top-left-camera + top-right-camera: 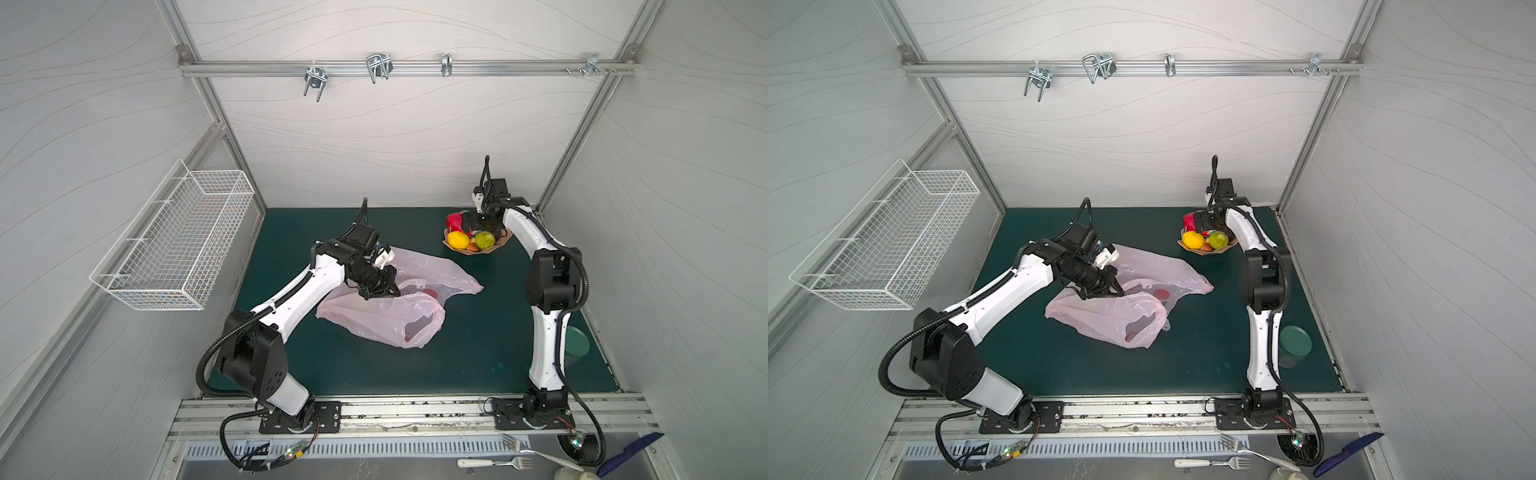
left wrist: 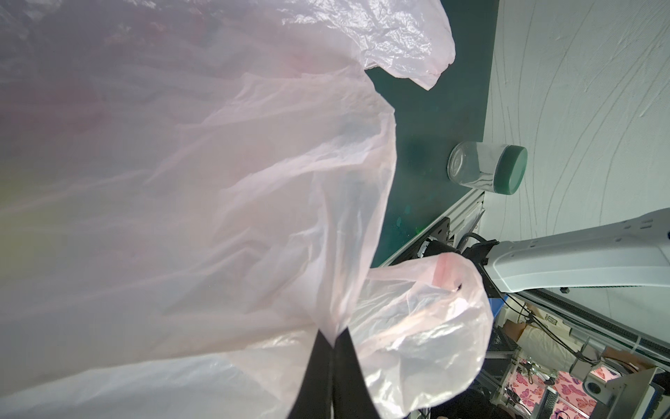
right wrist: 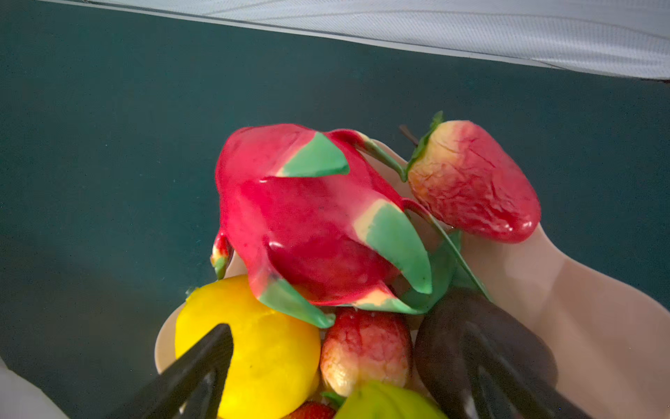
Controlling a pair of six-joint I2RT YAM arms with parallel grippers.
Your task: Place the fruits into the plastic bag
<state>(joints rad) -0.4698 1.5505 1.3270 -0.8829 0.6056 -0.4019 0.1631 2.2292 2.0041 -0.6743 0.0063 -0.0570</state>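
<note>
The dragon fruit (image 3: 301,217), lemon (image 3: 268,355), pear (image 3: 384,404), dark fruit (image 3: 435,344) and 3 strawberries (image 3: 475,181) lie heaped on the plate (image 3: 587,319), which sits at about 1 o'clock on the green mat (image 1: 478,353) in both top views. In the right wrist view the dragon fruit rests on the lemon. 1 strawberry lies between the lemon and the dark fruit, and another lies at the plate's rim beside the dragon fruit's leaves. The right gripper (image 3: 344,326) hangs just over this heap with its jaws spread wide, 1 finger in front of the lemon and 1 in front of the dark fruit, holding nothing. The bag (image 1: 386,316) lies crumpled at the middle of the mat, at about 8 o'clock from the plate and well apart from it. A red shape shows through its film, too blurred to name. The left gripper (image 2: 331,344) reaches in from 8 o'clock to near the bag's middle, its jaws pressed together on a fold of the film, as the left wrist view shows. A jar (image 1: 1295,345) with a green lid stands at 4 o'clock on the mat, beside the right arm. A white wire basket (image 1: 174,245) hangs on the wall at 9 o'clock, and 2 forks (image 1: 494,462) lie outside the mat at 5 o'clock.
</note>
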